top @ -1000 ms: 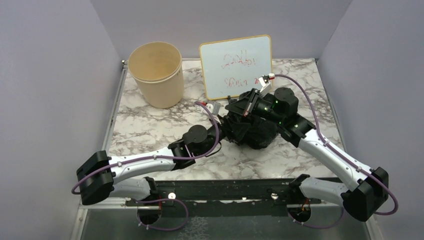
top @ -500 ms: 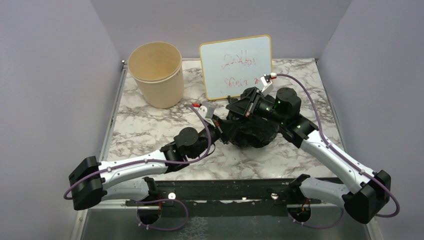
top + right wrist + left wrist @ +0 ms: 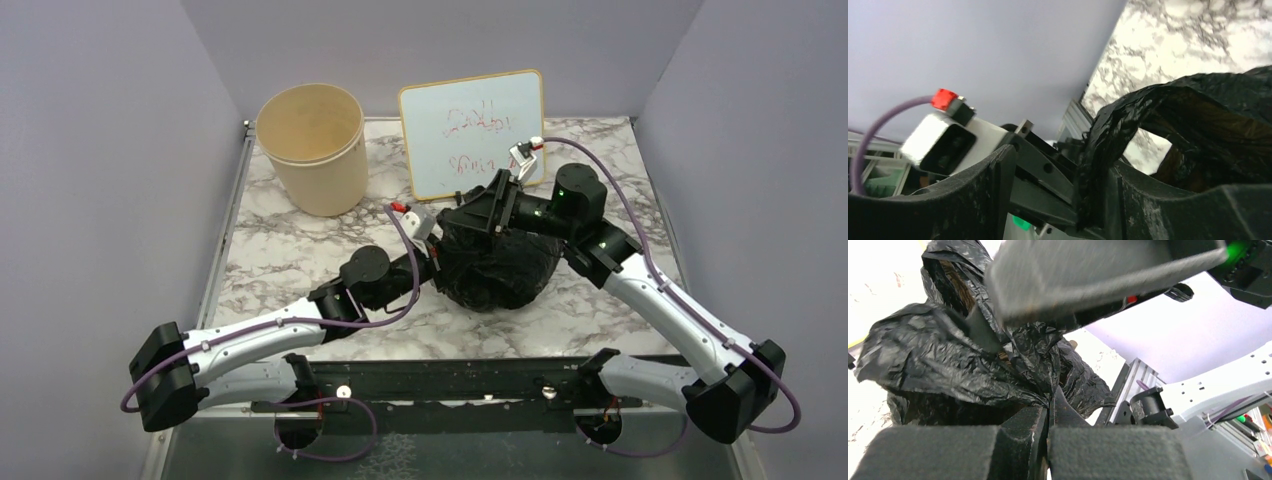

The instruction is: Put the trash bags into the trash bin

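Black trash bag (image 3: 500, 272) bunched up mid-worktop with both arms on it, not in the bin.

So the marble worktop (image 3: 290, 255) has the cream trash bin (image 3: 315, 165) upright at the back left, well apart from the bag, and a whiteboard (image 3: 470, 140) with red scribble propped just beside it. The bag sits crumpled in front of the whiteboard, resting on the worktop. The left arm (image 3: 260, 335) reaches in low from the near left side and the left jaws are clenched tight on a fold of the black plastic, which you can see pinched between them in the left wrist view. The right arm (image 3: 650, 295) comes over the top of the bag, and the right jaws are spread apart, with a wrinkled edge of the bag hanging in the gap against one side.
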Tool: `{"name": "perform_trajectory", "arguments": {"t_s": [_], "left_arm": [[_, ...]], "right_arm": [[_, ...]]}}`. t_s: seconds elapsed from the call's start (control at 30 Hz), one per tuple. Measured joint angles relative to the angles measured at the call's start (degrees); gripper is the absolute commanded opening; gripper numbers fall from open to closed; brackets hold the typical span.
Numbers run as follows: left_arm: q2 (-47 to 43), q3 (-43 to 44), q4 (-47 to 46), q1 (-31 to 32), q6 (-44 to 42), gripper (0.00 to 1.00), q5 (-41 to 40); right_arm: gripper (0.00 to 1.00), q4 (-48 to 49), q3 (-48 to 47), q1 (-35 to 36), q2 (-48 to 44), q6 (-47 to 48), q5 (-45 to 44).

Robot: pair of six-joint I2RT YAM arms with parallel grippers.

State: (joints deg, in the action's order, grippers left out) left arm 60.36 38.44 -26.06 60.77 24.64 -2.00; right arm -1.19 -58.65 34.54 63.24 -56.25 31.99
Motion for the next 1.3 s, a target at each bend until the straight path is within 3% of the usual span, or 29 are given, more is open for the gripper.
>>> {"name": "perform_trajectory", "arguments": {"t_s": [0.37, 0.5, 0.57, 0.83, 0.87, 0.97, 1.0, 1.3], "left_arm": [[-1.57, 0.57, 2.64, -0.09, -2.14, 0.0, 2.95], [-1.75, 1.64, 4.52, -0.09, -3.37, 0.0, 4.22], [-1.75, 2.14, 5.01, -0.09, -3.89, 0.0, 5.11], [-2.05, 2.27, 5.68, -0.31, -4.61, 0.02, 6.08], [-2.16, 2.27, 5.68, -0.35, -4.72, 0.18, 6.05], [-2.36, 2.27, 6.05, -0.44, -5.05, 0.9, 5.6], [-2.51, 2.27, 6.47, -0.44, -4.87, 0.98, 5.38], [-3.69, 7.15, 20.04, -0.83, -7.02, 0.99, -1.55]], "right_arm": [[0.62, -14.53, -1.84, 0.0, 1.38, 6.16, 2.97], [0.49, -11.3, -1.57, 0.0, 1.46, 3.65, 7.17], [0.33, -9.81, -1.49, 0.02, 1.92, 2.49, 8.59], [0.1, -5.7, -0.26, 0.02, 4.31, -0.42, 11.13], [0.04, -5.66, -0.2, 0.02, 4.31, -0.5, 11.13], [0.01, -4.96, -0.2, 0.02, 4.13, -0.5, 10.34], [0.01, -5.14, -0.24, 0.02, 4.02, -0.17, 8.81], [0.01, -12.22, -1.33, 0.02, -1.27, 7.5, -16.31]]}}
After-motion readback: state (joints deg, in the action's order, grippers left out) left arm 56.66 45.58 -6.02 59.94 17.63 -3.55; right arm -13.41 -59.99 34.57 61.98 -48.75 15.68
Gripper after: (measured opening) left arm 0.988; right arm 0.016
